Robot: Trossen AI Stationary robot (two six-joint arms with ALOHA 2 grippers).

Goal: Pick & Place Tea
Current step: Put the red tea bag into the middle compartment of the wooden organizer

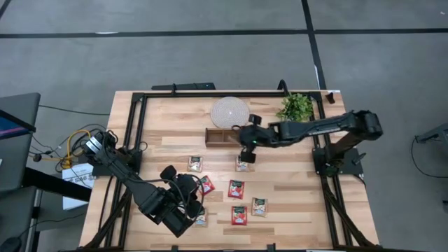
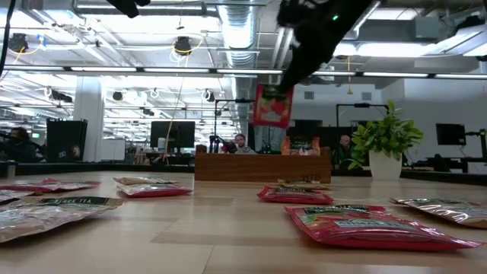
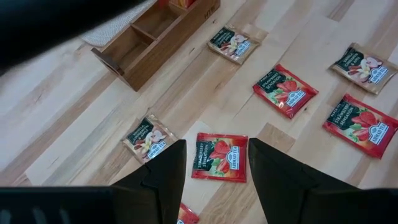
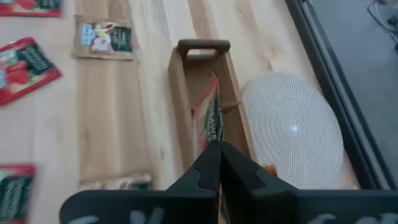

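Above the wooden tray [image 1: 218, 136] my right hand [image 4: 214, 149] hangs with its fingers clamped together on one red tea sachet [image 2: 272, 106]. I see the sachet hanging edge-down from the fingertips, over the tray's compartments, not yet resting inside. In the low view it is clearly up in the air, higher than the tray's wall.

My left hand [image 3: 216, 180] is near the front left part of the worktop [image 1: 294, 192], with its fingers apart and nothing between them. It hovers above another red sachet [image 3: 219, 157], which lies flat on the wood. A pale sachet [image 3: 148, 137] lies just beside it, and several more red and pale sachets are spread on the worktop between the tray and the front edge.

Beside the tray lies a round woven mat [image 1: 230, 112], touching its long side. A small green plant [image 1: 297, 106] stands near the far right corner.
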